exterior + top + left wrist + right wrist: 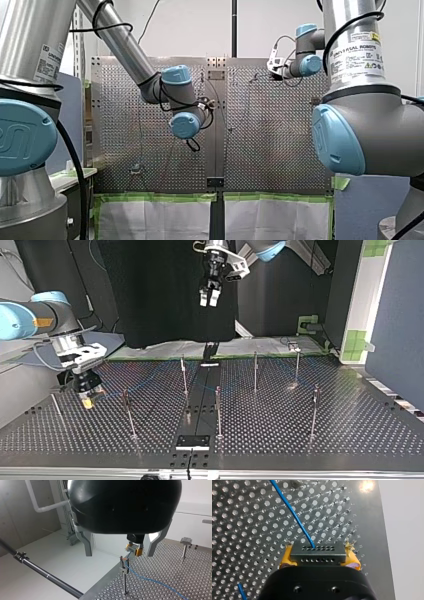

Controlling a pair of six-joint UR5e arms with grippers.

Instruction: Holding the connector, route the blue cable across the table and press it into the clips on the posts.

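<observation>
While the right gripper (87,401) holds the connector (317,553) tight, it should pull the blue cable (294,515) straight and push it into each clip (124,563). The left gripper (119,552) hangs wide open.

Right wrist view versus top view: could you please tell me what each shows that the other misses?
Of the two, only the right wrist view shows the connector clamped between yellow pads, the blue cable entering it. Only the top view shows the posts and my left gripper high above the table. Both show my right gripper, the cable and the perforated table.
</observation>
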